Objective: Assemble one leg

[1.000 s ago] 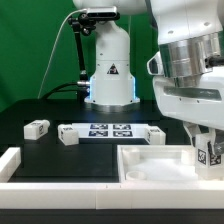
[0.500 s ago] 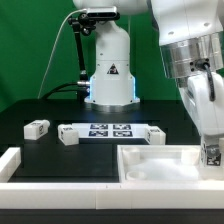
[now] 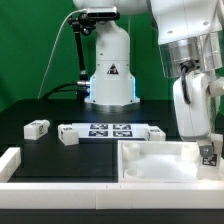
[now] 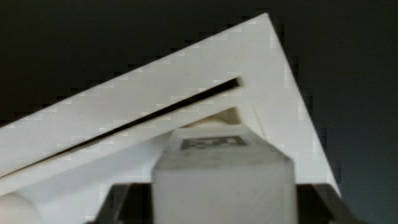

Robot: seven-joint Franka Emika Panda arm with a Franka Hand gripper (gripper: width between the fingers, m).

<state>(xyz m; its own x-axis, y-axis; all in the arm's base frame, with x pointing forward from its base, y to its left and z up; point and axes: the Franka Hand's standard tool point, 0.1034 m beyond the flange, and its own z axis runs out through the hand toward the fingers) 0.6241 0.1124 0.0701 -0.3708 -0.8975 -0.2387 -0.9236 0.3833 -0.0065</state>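
The large white tray (image 3: pixel 160 165) lies on the black counter (image 3: pixel 60 155) at the exterior view's near right, and the arm (image 3: pixel 195 95) reaches down over its right corner. The hand (image 3: pixel 208 158) is pinching the leg (image 3: pixel 208 155), a small white post with a tag on its side, held upright just at that corner; in the wrist view the leg (image 4: pixel 217 165) sits between the 2 dark fingers (image 4: pixel 118 205) with the tray's corner (image 4: pixel 249 70) right beyond it. Judging from this, the leg has been picked up and carried to its corner, and fastening it appears to be under way. Farther left lie the marker board (image 3: pixel 112 130) and 3 small white parts (image 3: pixel 37 128). How far the leg's lower end is screwed in cannot be told: the frame edge cuts it off, and the wrist view is blurred.
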